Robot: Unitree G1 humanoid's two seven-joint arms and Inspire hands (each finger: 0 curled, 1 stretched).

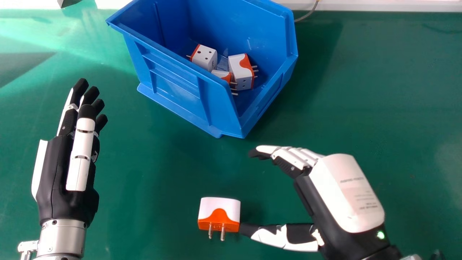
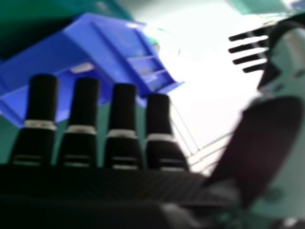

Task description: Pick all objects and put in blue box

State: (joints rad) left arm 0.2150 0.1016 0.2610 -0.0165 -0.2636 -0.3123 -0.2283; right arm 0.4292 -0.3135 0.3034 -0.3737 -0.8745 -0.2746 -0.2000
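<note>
"Counter point(image 1: 397, 115), green and glossy, with pale glare point(image 1: 83, 45) across its far left. What lies beyond?"

"White strip point(image 1: 389, 5) along the far edge, and a thin cable point(image 1: 313, 11) dropping behind the blue box point(image 1: 173, 86). To the box's right, a dark shadow point(image 1: 321, 54) falls on the green."

"And inside?"

"Three plug adapters point(image 1: 242, 68), white and orange, lie in the box. A fourth adapter point(image 1: 220, 206) sits outside on the counter — pins toward the robot."

"Is anyone gripping it?"

"Right robot hand point(image 1: 343, 191) is apart, fingers extended above the green, thumb low beside the adapter — whether they touch, I can't tell. Left robot hand point(image 1: 61, 177), at left, holds its fingers straight, around nothing."
</note>
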